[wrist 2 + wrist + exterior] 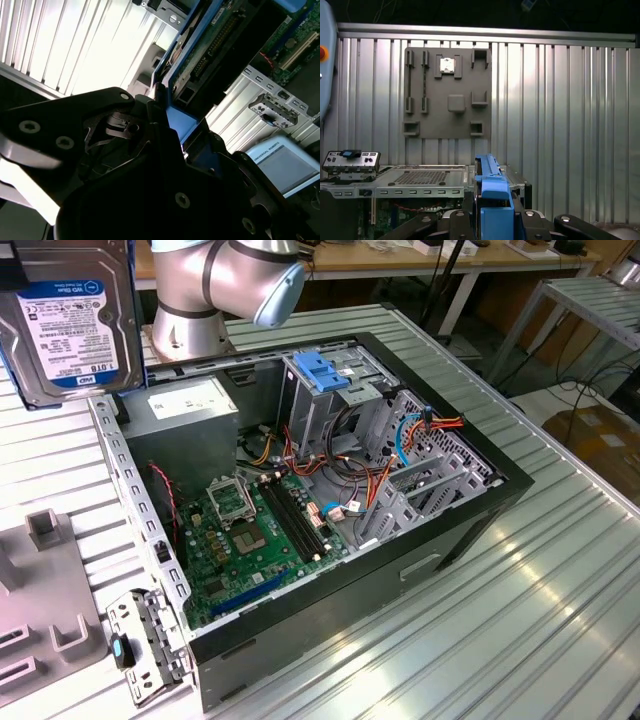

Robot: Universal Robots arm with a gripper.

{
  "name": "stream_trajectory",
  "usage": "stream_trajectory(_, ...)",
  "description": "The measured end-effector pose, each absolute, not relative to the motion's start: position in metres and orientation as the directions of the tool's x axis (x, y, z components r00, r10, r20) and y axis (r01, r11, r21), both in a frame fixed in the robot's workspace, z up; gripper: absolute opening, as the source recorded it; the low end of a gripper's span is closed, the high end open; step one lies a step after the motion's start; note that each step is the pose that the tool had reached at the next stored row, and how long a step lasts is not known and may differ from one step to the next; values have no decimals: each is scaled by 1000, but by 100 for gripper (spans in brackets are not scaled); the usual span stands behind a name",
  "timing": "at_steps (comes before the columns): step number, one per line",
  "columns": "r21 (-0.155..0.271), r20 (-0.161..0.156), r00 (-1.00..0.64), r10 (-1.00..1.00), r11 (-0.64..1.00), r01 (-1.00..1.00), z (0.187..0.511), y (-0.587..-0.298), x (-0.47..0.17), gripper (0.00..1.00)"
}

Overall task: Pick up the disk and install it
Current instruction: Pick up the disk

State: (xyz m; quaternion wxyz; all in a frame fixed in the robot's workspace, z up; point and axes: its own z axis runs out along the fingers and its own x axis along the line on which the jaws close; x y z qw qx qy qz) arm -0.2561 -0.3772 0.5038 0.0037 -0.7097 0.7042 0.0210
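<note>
The disk point(70, 325), silver-grey with a white-and-blue label and blue side rails, hangs in the air at the exterior view's upper left, above the table and beside the open computer case point(480, 500). In the second wrist view my gripper point(170, 125) is shut on the disk's blue rail, and the disk's circuit-board side point(215, 45) faces the camera. In the first wrist view the disk's blue rail point(490, 180) stands edge-on between my gripper's point(492, 217) black fingers, above the case's edge.
Inside the case are a drive cage with a blue latch point(322, 370), a grey power-supply box point(190, 415), the motherboard point(250, 530) and loose cables. A grey fixture plate point(447, 92) lies on the ribbed table. A metal bracket point(140, 640) lies by the case's corner.
</note>
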Motion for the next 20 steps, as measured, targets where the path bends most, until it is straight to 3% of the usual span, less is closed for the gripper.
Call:
stream_trajectory(11, 24, -35, 7, -999, -8, -1000, 504, -378, -240, 37)
stream_trajectory(20, 24, -35, 7, -999, -8, -1000, 504, -398, -236, 37)
